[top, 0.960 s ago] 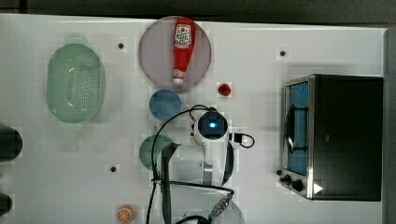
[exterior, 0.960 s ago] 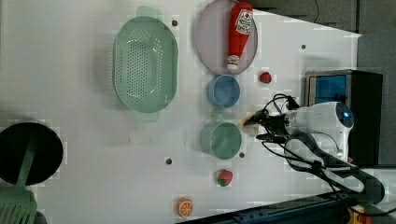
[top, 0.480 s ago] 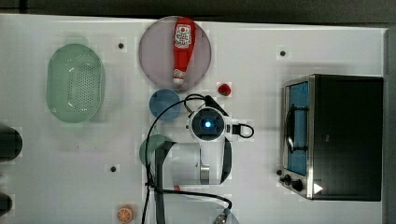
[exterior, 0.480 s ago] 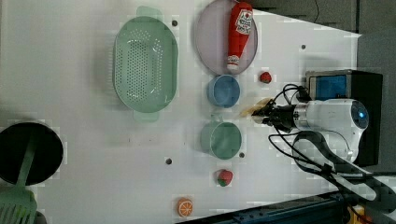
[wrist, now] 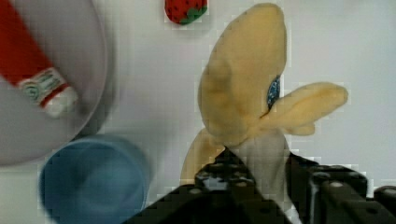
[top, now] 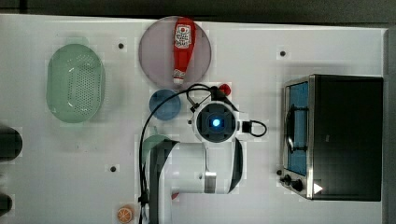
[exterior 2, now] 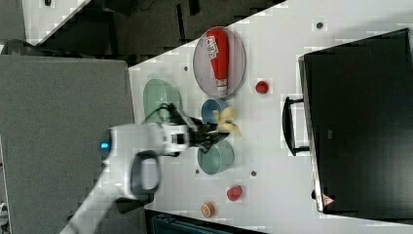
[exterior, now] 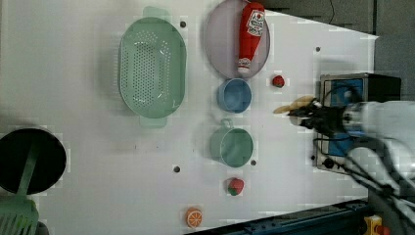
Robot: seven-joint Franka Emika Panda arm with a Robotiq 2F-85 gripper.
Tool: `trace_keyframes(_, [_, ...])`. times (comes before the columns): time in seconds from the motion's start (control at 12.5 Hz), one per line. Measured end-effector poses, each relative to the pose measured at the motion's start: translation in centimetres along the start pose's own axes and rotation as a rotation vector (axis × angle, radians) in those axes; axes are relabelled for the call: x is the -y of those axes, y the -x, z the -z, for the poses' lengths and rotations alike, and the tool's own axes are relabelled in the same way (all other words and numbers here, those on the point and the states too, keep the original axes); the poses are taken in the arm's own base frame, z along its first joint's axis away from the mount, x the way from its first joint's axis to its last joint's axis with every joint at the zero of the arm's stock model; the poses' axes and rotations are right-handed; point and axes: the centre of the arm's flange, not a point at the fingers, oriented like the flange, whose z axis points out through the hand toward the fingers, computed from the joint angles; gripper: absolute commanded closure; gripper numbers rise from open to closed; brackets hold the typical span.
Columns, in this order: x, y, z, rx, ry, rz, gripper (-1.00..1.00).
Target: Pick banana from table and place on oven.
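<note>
Banana (wrist: 252, 107) now hangs off the white surface (top: 261, 60), clamped at its whitish stem in the hand (wrist: 261, 182); a second ago the hand was still lowering, jaws apart. Largest, the oven (top: 345, 135) waits well apart at the top view's right. Judging so, the pick is done; carrying remains.

White, rounded arm (top: 196, 172) with grey joint bands — a blue light glows at the wrist, black cables loop around, black hand (wrist: 261, 186).
</note>
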Motion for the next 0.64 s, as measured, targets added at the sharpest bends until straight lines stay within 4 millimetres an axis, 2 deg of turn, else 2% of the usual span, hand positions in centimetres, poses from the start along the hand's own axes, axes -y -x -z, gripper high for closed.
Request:
trace_keyframes(0.08, [-0.2, 0.0, 3.2, 0.01, -0.001, -0.011, 0.5])
trace_keyframes(0.24, [-0.5, -0.2, 10.8, -0.007, -0.022, -0.016, 0.5])
trace_keyframes(0.4, [-0.4, -1.3, 18.0, -0.056, -0.054, -0.017, 0.5])
trace_keyframes(0.56, [-0.6, -3.4, 22.8, -0.103, -0.133, -0.04, 0.5])
trace_keyframes(0.64, [-1.3, -4.9, 24.1, -0.124, -0.15, -0.037, 0.5])
